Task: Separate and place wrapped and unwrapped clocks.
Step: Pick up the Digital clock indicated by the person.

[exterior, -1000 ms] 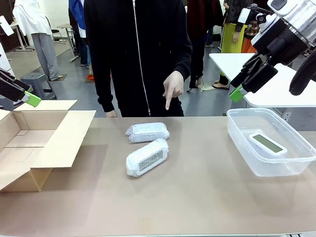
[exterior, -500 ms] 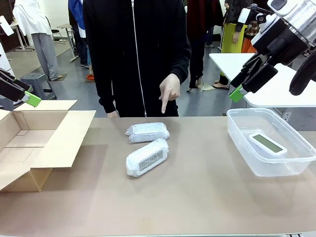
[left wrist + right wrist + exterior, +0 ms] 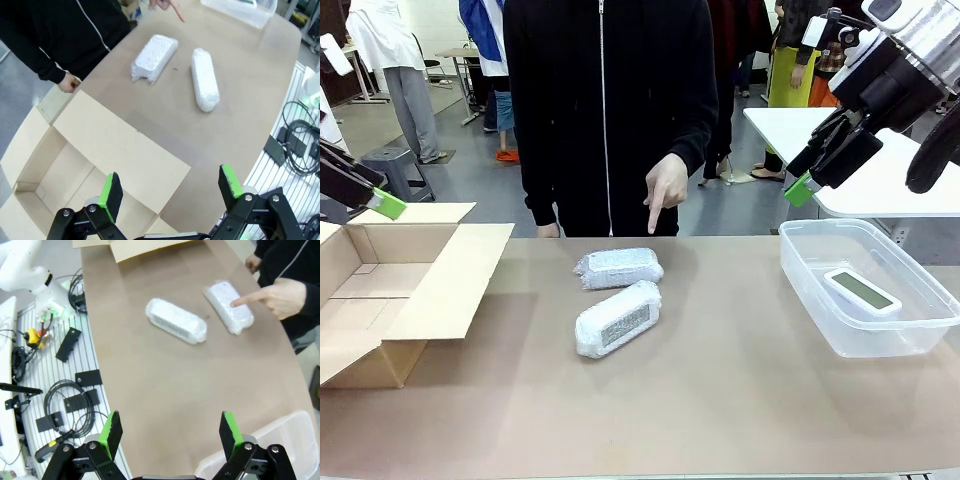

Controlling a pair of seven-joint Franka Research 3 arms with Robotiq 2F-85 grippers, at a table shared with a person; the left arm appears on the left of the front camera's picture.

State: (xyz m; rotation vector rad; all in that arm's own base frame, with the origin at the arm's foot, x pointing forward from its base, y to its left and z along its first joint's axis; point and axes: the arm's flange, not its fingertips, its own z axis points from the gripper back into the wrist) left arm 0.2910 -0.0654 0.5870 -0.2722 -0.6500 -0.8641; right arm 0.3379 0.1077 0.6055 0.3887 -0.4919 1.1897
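Item 1, left fingers (image 3: 111, 192): spread wide, holding nothing, raised above the open cardboard box (image 3: 420, 290), whose flap lies just ahead of them.

Item 2, right fingers (image 3: 112, 432): spread wide, holding nothing, raised off the desk (image 3: 720, 400). A corner of the clear tub (image 3: 810, 300) lies just beside one fingertip in the right wrist view.

Item 3, near wrapped clock (image 3: 617, 318): an oblong bubble-wrap bundle lying flat on the desk, well ahead of both sets of fingers and clear of each.

Item 4, far wrapped clock (image 3: 618, 267): a second bubble-wrap bundle just beyond the near one and almost touching it. It lies farther from both sets of fingers.

Item 5, bare clock (image 3: 861, 290): white with a grey-green screen, lying face up inside the clear tub, below the right fingers in the front view.

Item 6, person's hand (image 3: 665, 188): index finger pointing down over the far wrapped clock, not touching it, well apart from both sets of fingers.
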